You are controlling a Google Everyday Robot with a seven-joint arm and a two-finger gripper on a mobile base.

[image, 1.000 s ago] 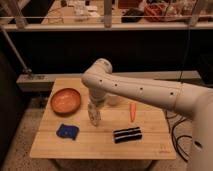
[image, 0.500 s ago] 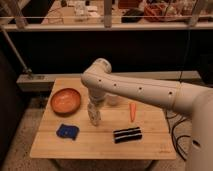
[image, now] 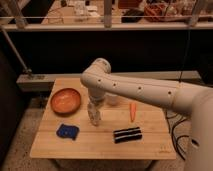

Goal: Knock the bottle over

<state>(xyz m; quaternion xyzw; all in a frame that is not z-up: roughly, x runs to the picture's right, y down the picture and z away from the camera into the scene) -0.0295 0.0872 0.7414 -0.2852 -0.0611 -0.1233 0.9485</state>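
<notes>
**Asker:** What's in front of you?

**Me:** A wooden table. My arm reaches over it from the right and bends down at its middle. Left of that is an orange bowl. Toward the front lie a black striped block and a blue lump. A carrot lies to the right of my wrist, and a whitish cup sits half hidden behind it.

**Asker:** And the bottle?

**Me:** The bottle stands upright near the table's middle, between the bowl and the carrot. My gripper hangs right at it, pointing down, level with its upper part. I cannot tell whether we touch. I also cannot tell whether the gripper is wide or narrow, because pale plastic and pale metal run together there.

**Asker:** So which step is this?

**Me:** I judge the approach is done and the push is not, since the bottle isn't down.

**Asker:** What does the push call for?

**Me:** A short sideways sweep, high on the bottle so that it tips rather than slides. The bare wood toward the front looks the safest way. A push to the left risks the bowl, and one to the right risks the carrot. It's light, so it may roll once it's down.
</notes>
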